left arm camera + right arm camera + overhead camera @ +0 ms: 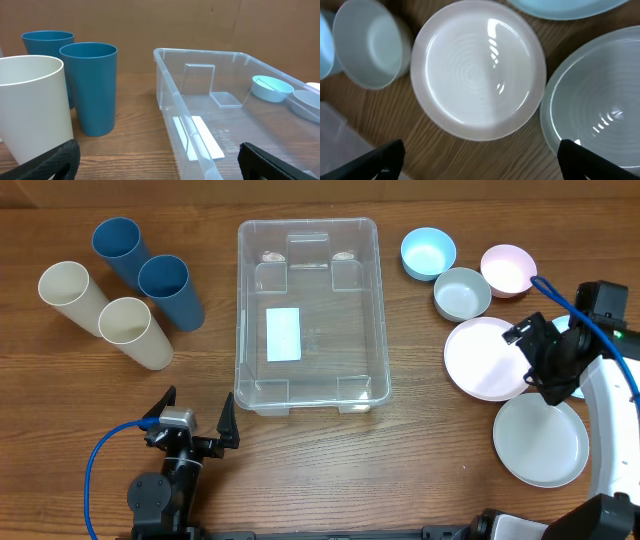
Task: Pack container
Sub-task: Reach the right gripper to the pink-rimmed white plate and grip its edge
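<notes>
Container [308, 315] empty, mid-table; both end effectors wide apart.

four cups [163, 290], three bowls [462, 293], three plates [483, 360], one container [335, 365]

Container [240, 310] is recorded as clear, label [284, 334] white. Noted: blue cups [170, 290], cream cups [135, 332], light-blue bowl [428, 253], grey bowl [462, 293], pink bowl [508, 269], pink plate [482, 358]. Counter [400, 460]: brown wood grain.

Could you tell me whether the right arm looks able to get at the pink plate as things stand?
Probably yes. The right hand is open and poised above the pink plate; nothing lies on the plate or between it and the hand.
</notes>
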Robot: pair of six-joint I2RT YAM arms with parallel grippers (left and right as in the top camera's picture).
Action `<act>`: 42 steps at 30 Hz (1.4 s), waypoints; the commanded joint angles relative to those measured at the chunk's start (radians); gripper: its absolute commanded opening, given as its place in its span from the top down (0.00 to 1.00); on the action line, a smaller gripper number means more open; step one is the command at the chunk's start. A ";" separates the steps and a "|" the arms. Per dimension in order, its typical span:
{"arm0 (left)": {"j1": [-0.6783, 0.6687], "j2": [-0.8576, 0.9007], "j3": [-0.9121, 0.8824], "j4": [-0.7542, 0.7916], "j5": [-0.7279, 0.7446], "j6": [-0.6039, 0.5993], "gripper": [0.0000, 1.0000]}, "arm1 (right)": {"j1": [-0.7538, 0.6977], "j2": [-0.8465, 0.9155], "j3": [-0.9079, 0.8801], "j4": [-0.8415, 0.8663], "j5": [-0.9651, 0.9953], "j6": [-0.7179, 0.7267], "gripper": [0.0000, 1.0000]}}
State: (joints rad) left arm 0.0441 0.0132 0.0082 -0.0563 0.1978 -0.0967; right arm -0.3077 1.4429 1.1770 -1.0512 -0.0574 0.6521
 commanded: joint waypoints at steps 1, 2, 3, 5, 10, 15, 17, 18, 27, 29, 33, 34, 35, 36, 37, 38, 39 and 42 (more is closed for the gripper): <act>0.008 -0.005 -0.003 0.000 0.002 0.015 0.00 | -0.004 -0.011 -0.065 0.066 0.119 0.140 0.00; 0.008 -0.005 -0.003 0.000 0.002 0.015 0.00 | -0.002 -0.011 -0.092 0.103 0.118 0.148 0.00; 0.008 -0.005 -0.003 0.000 0.002 0.015 0.00 | -0.001 -0.010 -0.126 0.142 0.116 0.167 0.00; 0.008 -0.005 -0.003 0.000 0.002 0.015 0.00 | -0.001 -0.010 -0.167 0.169 0.115 0.194 0.00; 0.008 -0.005 -0.003 0.000 0.002 0.015 0.00 | 0.002 -0.010 -0.188 0.173 -0.077 -0.005 0.00; 0.008 -0.005 -0.003 0.000 0.002 0.015 0.00 | 0.148 -0.010 -0.199 0.205 -0.139 -0.238 0.00; 0.008 -0.005 -0.003 0.000 0.002 0.015 0.00 | 0.238 -0.005 -0.205 0.226 -0.066 -0.238 0.00; 0.008 -0.005 -0.003 0.000 0.002 0.015 0.00 | 0.286 0.005 -0.205 0.238 -0.029 -0.238 0.00; 0.008 -0.005 -0.003 0.000 0.002 0.015 0.00 | 0.424 0.146 -0.205 0.324 0.216 -0.243 0.03; 0.008 -0.005 -0.003 0.000 0.002 0.015 0.00 | 0.424 0.154 -0.205 0.362 0.218 -0.285 0.06; 0.008 -0.005 -0.003 0.000 0.002 0.015 0.00 | 0.424 0.177 -0.205 0.410 0.214 -0.307 0.18; 0.008 -0.005 -0.003 0.000 0.002 0.015 0.00 | 0.424 0.190 -0.205 0.415 0.214 -0.310 0.19; 0.008 -0.005 -0.003 0.000 0.002 0.015 0.00 | 0.424 0.203 -0.205 0.416 0.214 -0.310 0.19; 0.008 -0.005 -0.003 0.000 0.002 0.015 0.00 | 0.424 0.219 -0.205 0.416 0.214 -0.310 0.20; 0.008 -0.005 -0.003 0.000 0.002 0.015 0.00 | 0.424 0.233 -0.205 0.416 0.214 -0.313 0.21; 0.008 -0.005 -0.003 0.000 0.002 0.015 0.00 | 0.424 0.247 -0.205 0.416 0.214 -0.314 0.22; 0.008 -0.005 -0.003 0.000 0.002 0.015 0.00 | 0.424 0.269 -0.205 0.416 0.214 -0.313 0.24; 0.008 -0.005 -0.003 0.000 0.002 0.015 0.00 | 0.424 0.305 -0.205 0.422 0.214 -0.313 0.26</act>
State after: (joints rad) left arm 0.0441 0.0132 0.0082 -0.0563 0.1978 -0.0967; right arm 0.1131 1.7229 0.9737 -0.6395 0.1394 0.3439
